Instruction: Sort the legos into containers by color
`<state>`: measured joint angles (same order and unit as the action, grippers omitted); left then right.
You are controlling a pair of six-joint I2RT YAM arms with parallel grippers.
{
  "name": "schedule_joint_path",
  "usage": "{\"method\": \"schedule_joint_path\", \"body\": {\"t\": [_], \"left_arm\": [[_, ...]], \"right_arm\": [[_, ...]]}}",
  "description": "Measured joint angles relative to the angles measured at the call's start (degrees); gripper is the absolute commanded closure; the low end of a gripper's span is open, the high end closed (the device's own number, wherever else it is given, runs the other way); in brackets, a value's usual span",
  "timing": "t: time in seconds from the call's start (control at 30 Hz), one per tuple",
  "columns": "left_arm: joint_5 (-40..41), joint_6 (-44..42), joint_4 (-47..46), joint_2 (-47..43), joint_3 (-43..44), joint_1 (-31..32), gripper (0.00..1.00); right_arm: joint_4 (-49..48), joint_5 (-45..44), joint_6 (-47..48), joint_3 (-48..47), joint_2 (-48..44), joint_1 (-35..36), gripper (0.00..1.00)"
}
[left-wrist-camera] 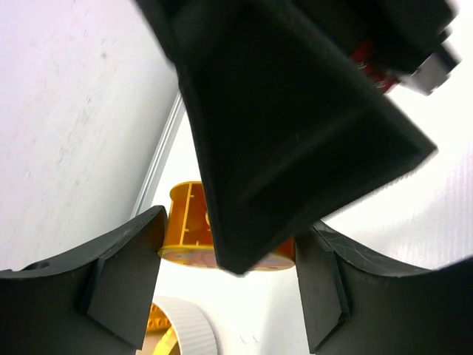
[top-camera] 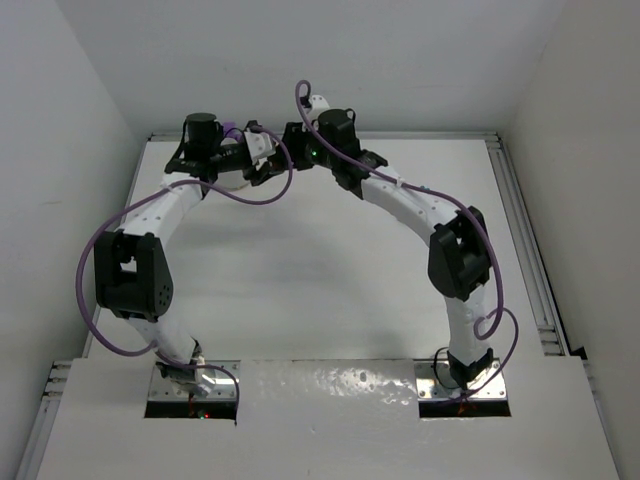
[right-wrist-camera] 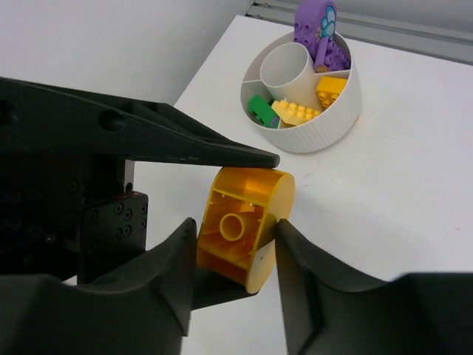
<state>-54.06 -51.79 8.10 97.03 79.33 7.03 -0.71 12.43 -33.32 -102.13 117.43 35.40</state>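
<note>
An orange brick [right-wrist-camera: 247, 200] is gripped between the fingers of the right end effector [right-wrist-camera: 235, 228]. It appears to be lifted off the bench [right-wrist-camera: 414, 192], near the white bowl [right-wrist-camera: 325, 126]. The fingers of the left end effector [left-wrist-camera: 230, 222] are seen on either side of the same brick, and one is laid against its curved top. Whether they are pressing on it cannot be told. In the bowl, purple bricks [right-wrist-camera: 325, 37], a green brick [right-wrist-camera: 260, 109] and yellow bricks [right-wrist-camera: 299, 112] are lodged in compartments around a central tube.

The orange brick is judged to be light, rigid and hollow, with smooth, glossy walls that may slip under a slight pinch. Poor purchase is offered by its rounded back, so the flat side faces are best taken, squarely and near the middle. No damage is to be feared from a firm squeeze.
</note>
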Motion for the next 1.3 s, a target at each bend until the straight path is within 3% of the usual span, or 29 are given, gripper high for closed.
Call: {"method": "schedule_joint_path", "body": {"t": [0.03,0.1,0.13,0.27,0.33,0.37,0.47,0.6,0.87,1.07,1.17,1.3], "left_arm": [[0.72,0.13,-0.13,0.00,-0.20,-0.04,1.00],[1.22,0.28,-0.55,0.00,-0.55,-0.22,1.00],[1.20,0.42,-0.68,0.00,-0.59,-0.22,1.00],[1.57,0.87,-1.31,0.00,-0.61,-0.26,0.96],[1.88,0.98,-1.49,0.00,-0.70,-0.26,0.77],[2.03,1.09,-1.49,0.00,-0.76,-0.26,0.53],[2.10,0.76,-1.27,0.00,-1.09,-0.26,0.15],[0.11,-0.81,0.57,-0.50,-1.14,-0.07,0.00],[-2.75,-8.68,11.23,-1.90,-0.24,-1.62,0.00],[-3.37,-27.78,31.39,-1.70,5.44,-2.05,0.14],[-3.43,-35.28,39.74,-0.24,9.03,-0.66,0.07],[-3.87,-39.17,45.18,1.70,10.01,1.25,0.04]], "right_arm": [[-0.04,-0.11,-0.17,-0.31,0.24,0.02,0.73],[-0.04,-0.52,-0.72,-0.50,0.42,0.00,0.84],[-0.07,-0.57,-0.92,-0.50,0.44,0.00,0.96],[-1.40,-1.14,-1.20,0.04,0.39,0.07,1.00],[-3.41,-1.33,-1.38,1.29,0.20,0.11,1.00],[-4.04,-1.36,-1.40,1.73,0.17,0.11,1.00],[-6.67,-1.33,-1.77,3.98,-0.33,0.13,1.00],[-9.90,0.04,-2.36,7.72,-0.92,-0.11,1.00],[-11.85,7.74,1.20,16.46,-3.67,-5.05,1.00],[-2.91,20.06,20.50,17.81,-8.24,-10.97,1.00],[4.55,23.21,31.56,16.57,-9.70,-10.12,1.00],[10.67,21.49,44.06,17.33,-11.78,-5.18,1.00]]}}
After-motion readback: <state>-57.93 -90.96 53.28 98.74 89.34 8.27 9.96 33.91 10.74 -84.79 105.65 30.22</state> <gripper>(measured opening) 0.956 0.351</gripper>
